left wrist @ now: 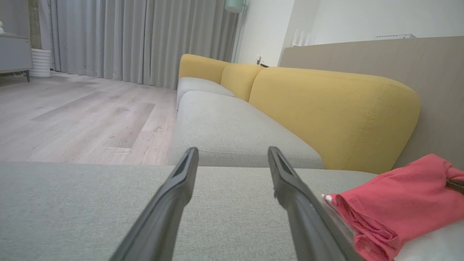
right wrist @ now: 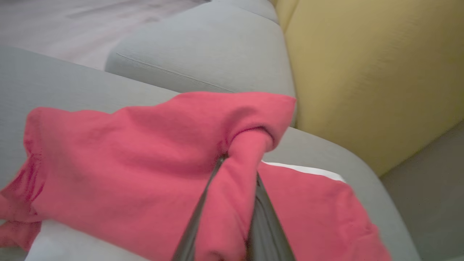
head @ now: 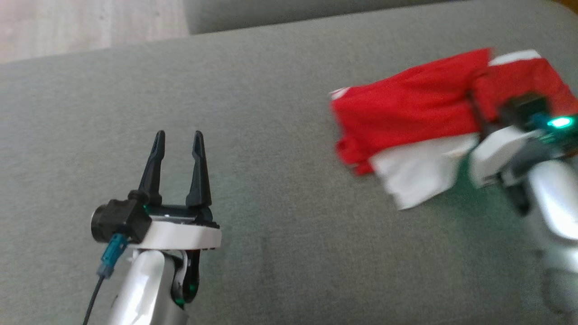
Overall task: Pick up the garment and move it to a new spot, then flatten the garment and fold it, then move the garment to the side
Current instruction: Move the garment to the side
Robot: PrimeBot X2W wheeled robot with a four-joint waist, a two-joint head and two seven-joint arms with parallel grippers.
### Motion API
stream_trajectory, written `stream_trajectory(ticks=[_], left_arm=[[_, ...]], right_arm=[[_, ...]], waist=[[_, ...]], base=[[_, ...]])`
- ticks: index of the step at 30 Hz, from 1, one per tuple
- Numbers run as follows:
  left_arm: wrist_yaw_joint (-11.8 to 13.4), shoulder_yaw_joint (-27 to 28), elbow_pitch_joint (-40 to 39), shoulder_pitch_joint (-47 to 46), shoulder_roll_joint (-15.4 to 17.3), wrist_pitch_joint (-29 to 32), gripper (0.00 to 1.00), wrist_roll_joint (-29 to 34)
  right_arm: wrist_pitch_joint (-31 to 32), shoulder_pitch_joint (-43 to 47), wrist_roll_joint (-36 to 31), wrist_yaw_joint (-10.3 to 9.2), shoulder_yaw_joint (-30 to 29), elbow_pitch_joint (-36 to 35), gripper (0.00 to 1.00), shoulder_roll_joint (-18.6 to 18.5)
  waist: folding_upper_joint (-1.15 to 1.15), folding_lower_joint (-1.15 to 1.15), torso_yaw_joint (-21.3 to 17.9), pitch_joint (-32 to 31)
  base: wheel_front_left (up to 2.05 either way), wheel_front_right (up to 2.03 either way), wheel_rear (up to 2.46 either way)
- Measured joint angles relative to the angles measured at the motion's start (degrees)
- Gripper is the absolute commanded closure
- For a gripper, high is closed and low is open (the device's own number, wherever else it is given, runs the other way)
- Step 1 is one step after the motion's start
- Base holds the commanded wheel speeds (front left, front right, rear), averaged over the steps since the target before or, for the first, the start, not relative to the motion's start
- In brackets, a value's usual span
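Observation:
The garment (head: 406,108) is red with white parts and lies bunched on the grey sofa seat (head: 271,135) at the right. My right gripper (head: 478,106) is shut on a fold of the red cloth, its fingers mostly buried in it. In the right wrist view the garment (right wrist: 127,156) wraps up between the two fingers (right wrist: 197,214), pinched tight. My left gripper (head: 178,140) stands open over bare seat at the lower left, well apart from the cloth. The left wrist view shows the garment (left wrist: 395,203) off to the right of the open left gripper (left wrist: 232,154).
Yellow back cushions (left wrist: 326,108) run along the far side of the sofa. A second grey seat cushion (left wrist: 224,127) lies beyond a seam. Wooden floor (left wrist: 72,116) and grey curtains (left wrist: 127,36) are past the sofa's edge.

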Motion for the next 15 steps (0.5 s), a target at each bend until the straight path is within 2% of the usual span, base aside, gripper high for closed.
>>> stream_trajectory(ticks=[3, 7, 15], left_arm=[[-0.1, 0.3, -0.2, -0.7, 0.0, 0.0, 0.00, 0.5], [-0.7, 0.9, -0.2, -2.4, 0.0, 0.0, 0.00, 1.0], [-1.6, 1.1, 0.2, -4.5, 0.0, 0.0, 0.00, 1.1]], right_arm=[[1.8, -0.6, 0.2, 0.00, -1.0, -2.3, 1.00, -4.8], [4.1, -2.9, 0.3, 0.00, -2.3, -3.6, 1.00, -9.0], [6.5, -4.9, -3.0, 0.00, -9.1, -1.6, 1.00, -14.1]], waist=[[0.00, 0.01, -1.0, 1.7], [0.00, 0.01, -1.7, 4.3], [0.00, 0.02, -1.1, 7.7]], base=[[0.00, 0.00, 0.00], [0.00, 0.00, 0.00], [0.00, 0.00, 0.00]])
